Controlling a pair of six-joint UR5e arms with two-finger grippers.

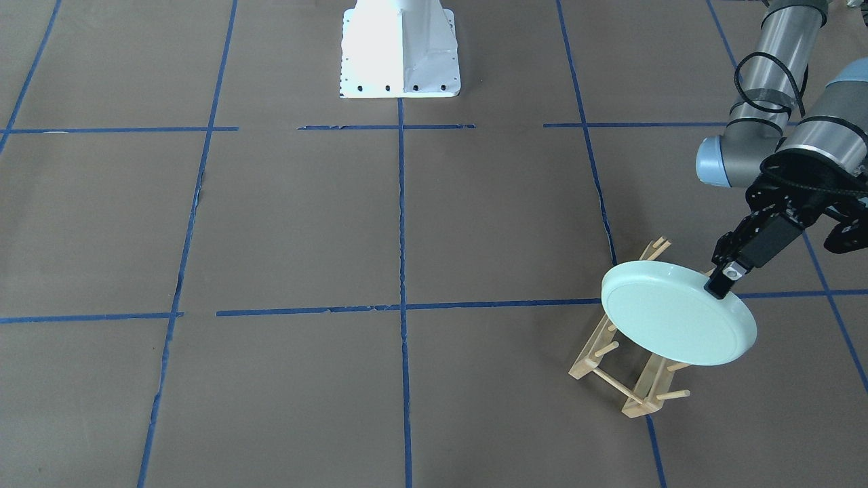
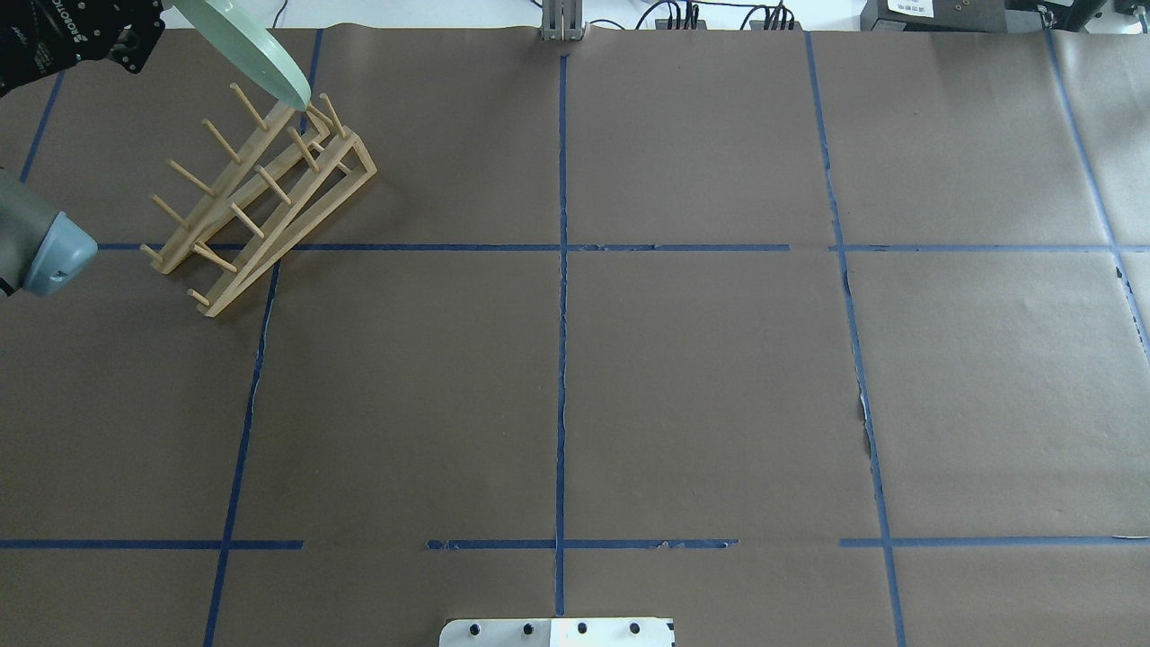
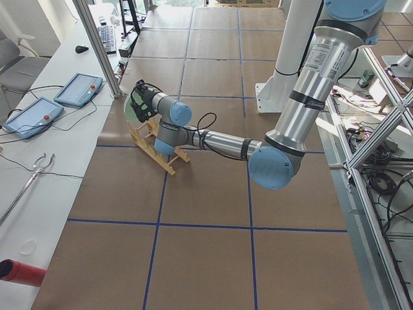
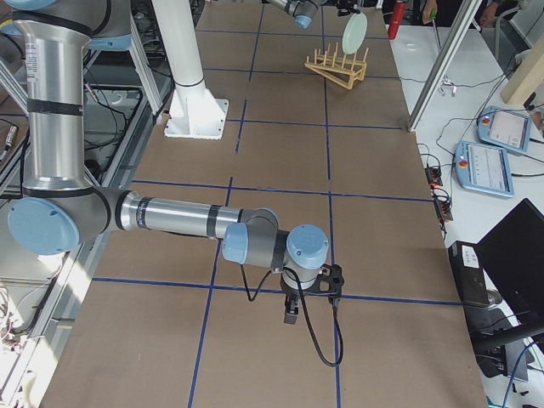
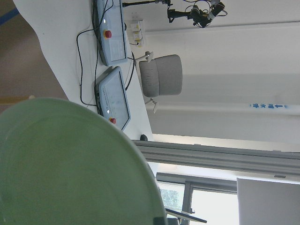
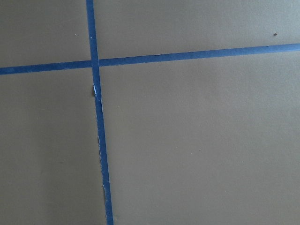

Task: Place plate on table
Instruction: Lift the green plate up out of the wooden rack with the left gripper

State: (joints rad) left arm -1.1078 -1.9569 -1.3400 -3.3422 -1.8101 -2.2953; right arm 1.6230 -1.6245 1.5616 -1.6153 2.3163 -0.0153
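The pale mint-green plate (image 1: 678, 315) hangs tilted in the air just above the wooden peg rack (image 1: 630, 379). My left gripper (image 1: 721, 283) is shut on the plate's rim at its upper right edge. The plate also shows in the overhead view (image 2: 247, 45), over the rack's far end (image 2: 260, 189), and it fills the lower left of the left wrist view (image 5: 61, 164). The brown paper table (image 1: 305, 224) with blue tape lines lies below. My right gripper (image 4: 291, 313) points down close over the table far from the plate; I cannot tell whether it is open or shut.
The white robot base (image 1: 400, 51) stands at the table's robot side. A side bench with two teach pendants (image 3: 77, 90) runs past the rack's end of the table. The right wrist view shows only paper and crossed tape lines (image 6: 96, 63).
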